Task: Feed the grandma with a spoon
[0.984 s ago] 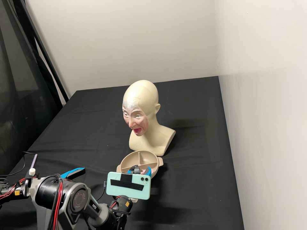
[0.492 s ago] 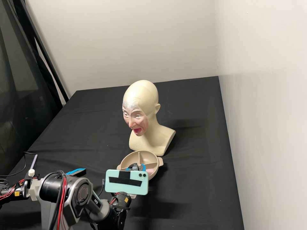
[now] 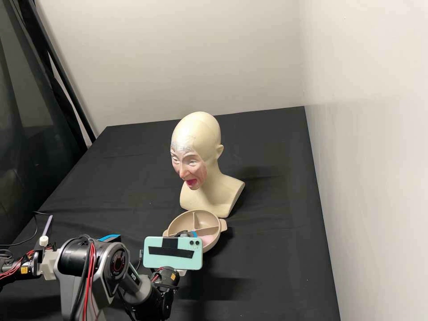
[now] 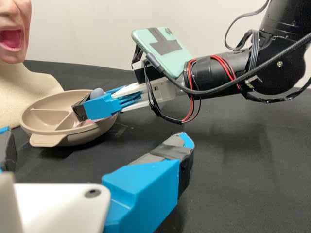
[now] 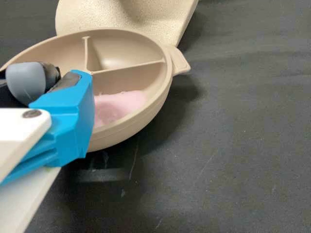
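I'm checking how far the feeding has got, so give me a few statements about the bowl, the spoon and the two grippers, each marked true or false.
The bowl stands in front of the head. True.
Pink food lies in one compartment of the bowl. True.
The spoon is at the head's mouth. False: the right gripper holds it at the bowl.
The left gripper grips the bowl's rim. False: it is open and apart from the bowl.
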{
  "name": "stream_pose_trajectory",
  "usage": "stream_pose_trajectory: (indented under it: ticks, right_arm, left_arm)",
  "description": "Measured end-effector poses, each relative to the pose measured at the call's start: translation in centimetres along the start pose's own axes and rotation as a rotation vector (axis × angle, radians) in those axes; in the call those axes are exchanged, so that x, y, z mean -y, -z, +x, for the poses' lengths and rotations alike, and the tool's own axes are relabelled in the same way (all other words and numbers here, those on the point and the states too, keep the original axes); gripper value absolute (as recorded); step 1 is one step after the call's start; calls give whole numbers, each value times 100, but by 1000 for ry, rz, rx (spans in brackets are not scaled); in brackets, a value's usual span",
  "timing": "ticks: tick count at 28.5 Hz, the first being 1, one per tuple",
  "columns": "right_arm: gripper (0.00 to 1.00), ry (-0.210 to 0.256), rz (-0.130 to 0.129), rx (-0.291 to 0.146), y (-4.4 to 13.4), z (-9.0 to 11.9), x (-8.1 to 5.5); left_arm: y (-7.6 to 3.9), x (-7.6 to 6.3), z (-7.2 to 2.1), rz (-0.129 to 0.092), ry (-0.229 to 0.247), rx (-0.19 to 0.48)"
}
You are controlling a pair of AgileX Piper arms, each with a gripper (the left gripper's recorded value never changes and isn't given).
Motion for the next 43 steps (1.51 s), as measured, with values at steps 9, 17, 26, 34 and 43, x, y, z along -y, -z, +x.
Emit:
stream_pose_trajectory:
  ticks: [9, 17, 26, 34, 43]
  right_arm:
    - [0, 0, 6, -2, 5, 18, 3]
    - [0, 0, 11, -2, 5, 18, 3]
    - [0, 3, 48, 5, 34, 28, -28]
    - [0, -11, 79, -12, 108, -10, -135]
    - [0, -71, 114, -56, 204, -97, -337]
  left_arm:
    - [3, 53, 27, 1, 18, -1]
    - [3, 53, 27, 1, 18, -1]
    - [8, 72, 33, 1, 24, -3]
    - [8, 72, 33, 1, 24, -3]
    - [8, 72, 33, 1, 24, -3]
